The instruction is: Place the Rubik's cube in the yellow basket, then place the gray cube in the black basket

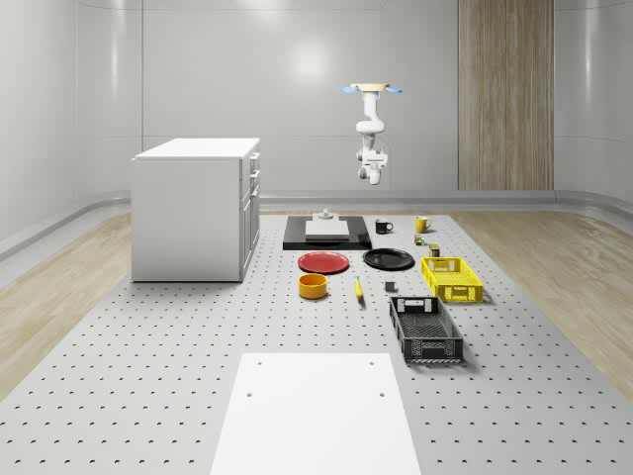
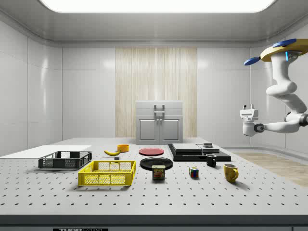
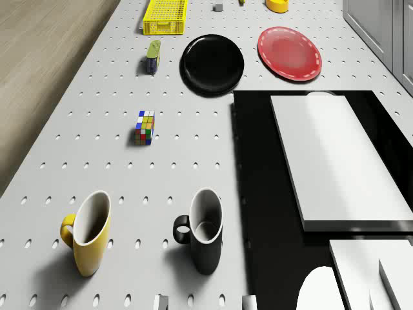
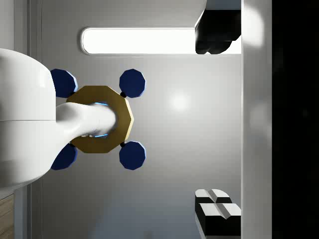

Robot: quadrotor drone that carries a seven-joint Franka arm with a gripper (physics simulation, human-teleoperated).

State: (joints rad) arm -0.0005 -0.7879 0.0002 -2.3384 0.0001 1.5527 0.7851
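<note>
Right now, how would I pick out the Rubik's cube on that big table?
Find the black mat on the table. Beside it stand a yellow mug and a black mug; just beyond them, toward the yellow basket, sits the Rubik's cube, the only multicoloured checkered block.

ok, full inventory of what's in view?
Rubik's cube: 1, multicolour, on table near the mugs
gray cube: 1, gray, between banana and yellow basket
yellow basket: 1, yellow, whole-scene view's right
black basket: 1, black, nearer than the yellow basket
plates: 2, red and black, side by side
bowl: 1, orange-yellow, in front of red plate
banana: 1, yellow, beside bowl
mugs: 2, black and yellow, beside slab
can: 1, beside yellow basket
slab: 1, black, carrying white blocks
cabinet: 1, white, whole-scene view's left
drone: 1, hovers above table's far end
tool: 1, white, points up, in the air
</note>
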